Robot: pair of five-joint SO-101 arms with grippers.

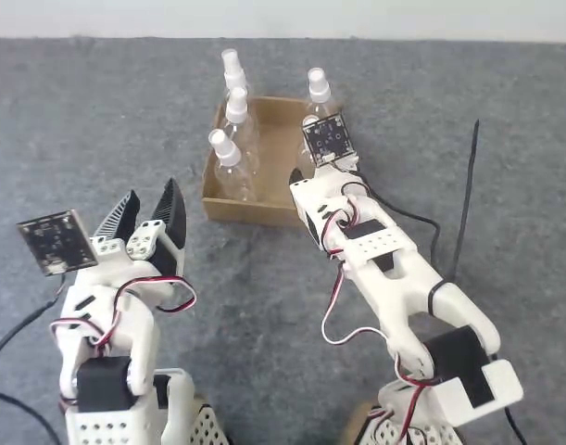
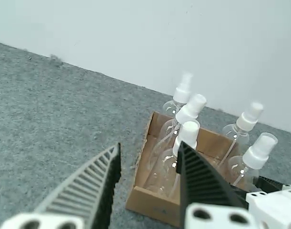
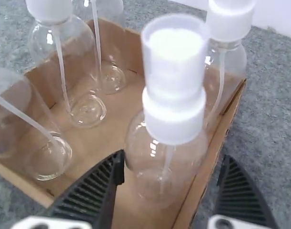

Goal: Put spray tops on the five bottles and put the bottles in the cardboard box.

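The cardboard box (image 1: 269,199) stands at the table's middle back, with several clear bottles with white spray tops upright inside it (image 1: 225,153) (image 1: 318,88). My right gripper (image 3: 173,162) hangs open over the box's right end. Its jaws stand on either side of one bottle (image 3: 169,86), close to it but apart from it. In the high view the right arm's camera board (image 1: 327,139) hides that bottle. My left gripper (image 1: 153,195) is open and empty, in front of and to the left of the box. In its own view the box (image 2: 155,205) and bottles (image 2: 185,136) lie ahead.
Grey carpet-like cloth (image 1: 97,111) covers the table. A black cable (image 1: 463,213) runs along the right side beside the right arm (image 1: 375,246). A pale wall (image 2: 135,38) rises behind the box.
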